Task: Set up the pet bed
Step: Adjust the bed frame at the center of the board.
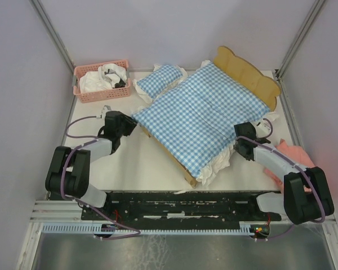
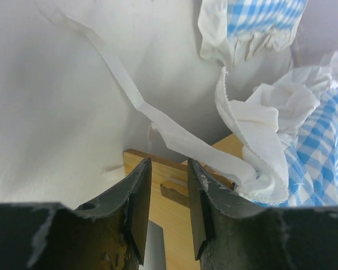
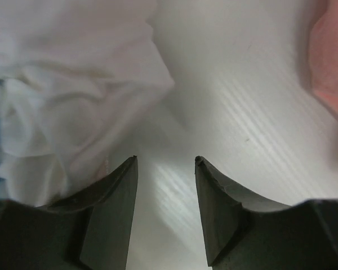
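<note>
**One bed, two half-open grippers**

Overhead view: one pet bed (image 1: 249,77) lies slantwise in the middle of the table (image 1: 135,169), its wavy headboard toward the far right. One blue checked cover (image 1: 203,118) is spread over it, its white frill hanging off the right long side. One matching pillow (image 1: 158,81) sits just beside the bed's far left corner. One pink basket (image 1: 84,94) stands at the far left with white cloth and something dark in it. One pink cloth (image 1: 296,157) lies at the right edge. There are two arms: the left gripper (image 1: 134,125) is at the bed's left corner, and the right gripper (image 1: 240,142) is near the right side.

Left wrist view: the left gripper (image 2: 168,164) is partly spread and pinches nothing. The bed's wooden corner (image 2: 170,219) shows through the gap. A white fabric strip (image 2: 158,121) crosses just beyond the tips, and the cover (image 2: 321,152) bunches at the right.

Right wrist view: the right gripper (image 3: 166,160) is partly spread and holds nothing, over bare table (image 3: 242,112). The white frill (image 3: 62,101) lies beside its left finger, and the pink cloth (image 3: 332,62) is well apart at the right.
</note>
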`<state>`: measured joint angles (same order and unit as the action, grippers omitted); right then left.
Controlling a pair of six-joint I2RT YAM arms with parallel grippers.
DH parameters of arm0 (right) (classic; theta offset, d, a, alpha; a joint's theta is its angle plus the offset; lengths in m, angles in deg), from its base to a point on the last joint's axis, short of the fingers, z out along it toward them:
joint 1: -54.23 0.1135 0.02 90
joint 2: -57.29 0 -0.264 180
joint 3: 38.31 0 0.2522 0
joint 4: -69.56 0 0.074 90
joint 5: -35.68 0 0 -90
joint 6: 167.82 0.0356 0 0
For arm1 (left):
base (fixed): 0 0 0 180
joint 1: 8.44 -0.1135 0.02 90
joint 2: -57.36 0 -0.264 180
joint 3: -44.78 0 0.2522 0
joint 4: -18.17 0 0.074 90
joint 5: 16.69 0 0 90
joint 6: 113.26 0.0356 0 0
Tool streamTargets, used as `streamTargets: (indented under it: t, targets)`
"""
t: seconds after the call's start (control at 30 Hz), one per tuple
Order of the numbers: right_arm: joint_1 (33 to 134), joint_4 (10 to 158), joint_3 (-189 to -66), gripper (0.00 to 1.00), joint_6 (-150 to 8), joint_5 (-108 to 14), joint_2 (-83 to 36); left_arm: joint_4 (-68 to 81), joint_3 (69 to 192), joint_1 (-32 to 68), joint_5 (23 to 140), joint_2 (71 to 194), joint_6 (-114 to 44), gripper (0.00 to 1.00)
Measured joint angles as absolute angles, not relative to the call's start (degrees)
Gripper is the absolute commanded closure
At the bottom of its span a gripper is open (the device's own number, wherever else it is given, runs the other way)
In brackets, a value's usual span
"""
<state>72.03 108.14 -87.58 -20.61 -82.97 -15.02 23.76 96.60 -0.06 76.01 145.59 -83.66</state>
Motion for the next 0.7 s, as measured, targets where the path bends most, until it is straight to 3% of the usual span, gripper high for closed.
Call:
streamTargets:
  t: [0.37, 0.7]
  targets:
    - [57.6, 110.9, -99.0, 0.43, -36.0, -81.4, -27.3, 25.8, 87.9, 12.2, 66.0, 136.9, -85.5, 0.58]
    - [56.2, 112.4, -111.2, 0.41, -39.2, -81.7, -30.8, 9.8, 89.2, 16.0, 64.6, 123.1, -81.4, 0.35]
